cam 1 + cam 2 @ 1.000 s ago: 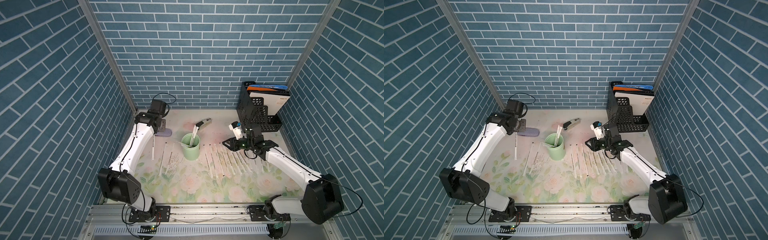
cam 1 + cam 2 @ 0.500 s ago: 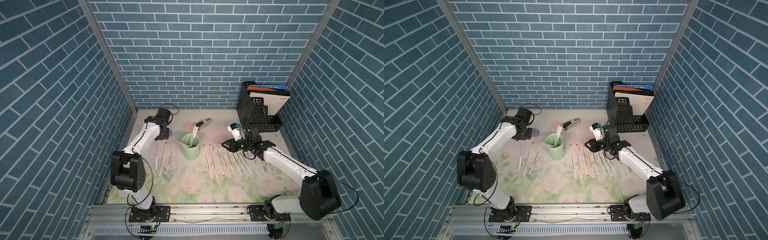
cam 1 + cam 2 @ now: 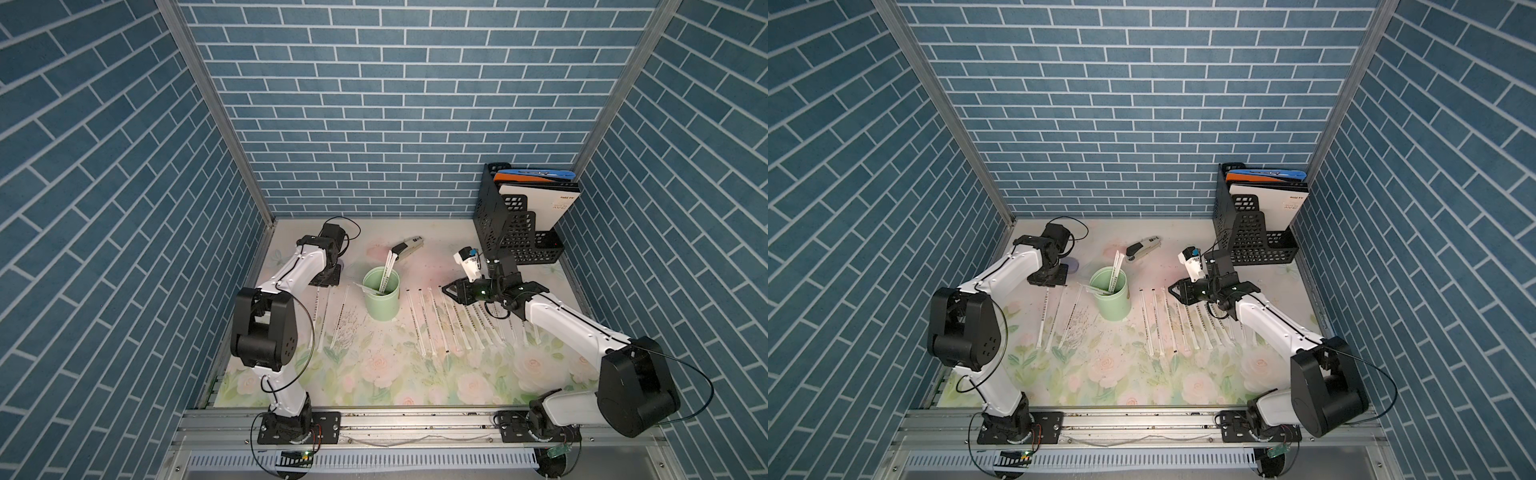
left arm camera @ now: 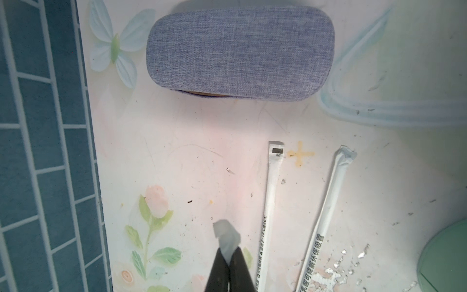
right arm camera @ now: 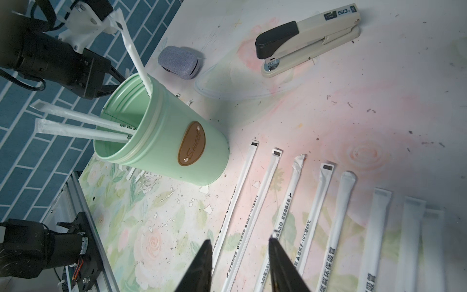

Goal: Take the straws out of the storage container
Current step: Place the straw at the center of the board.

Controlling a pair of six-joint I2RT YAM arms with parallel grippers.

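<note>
Mint cup (image 3: pixel 381 305) upright on the counter (image 3: pixel 374 374), three straws (image 3: pixel 387 272) leaning out.
Other straws lie flat either side, long axes front-to-back; left tool (image 4: pixel 229 255) pinches one's paper end, right tool (image 5: pixel 240 265) half-open, empty, above the row.

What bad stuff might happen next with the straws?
The left hand pinches its straw only by the wrapper tip; it might slip or tear. The open right hand hovers over the laid straws and may scatter them. Pulling a leaning straw could tip the cup.
</note>
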